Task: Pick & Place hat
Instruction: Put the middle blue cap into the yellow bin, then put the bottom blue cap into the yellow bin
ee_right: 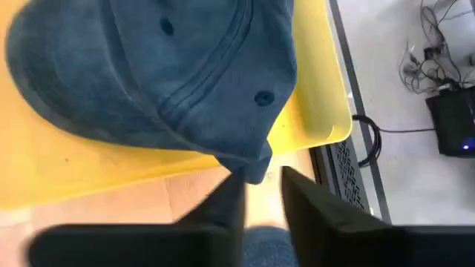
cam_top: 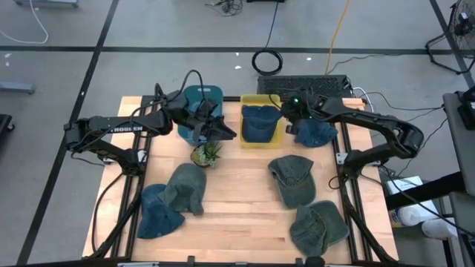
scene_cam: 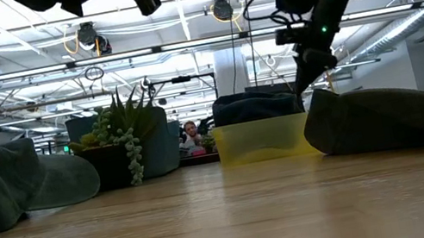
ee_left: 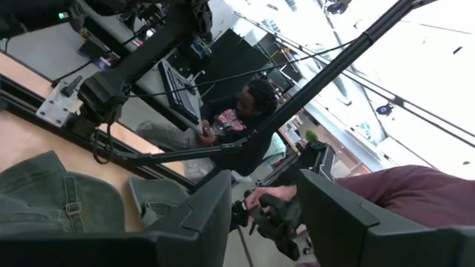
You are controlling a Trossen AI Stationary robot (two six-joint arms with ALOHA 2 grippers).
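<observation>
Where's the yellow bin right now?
In the high view the yellow bin sits at the table's far edge, centre, a blue hat inside it. The teal bin is on its left, the right gripper just to its right.

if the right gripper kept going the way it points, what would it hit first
Probably the blue hat in the yellow bin: the right gripper aims at its lower edge, though depth is unclear.

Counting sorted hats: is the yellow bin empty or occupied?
Occupied. A blue denim cap lies inside the yellow plastic bin, filling most of it; the right wrist view shows a corner of it overhanging the rim.
</observation>
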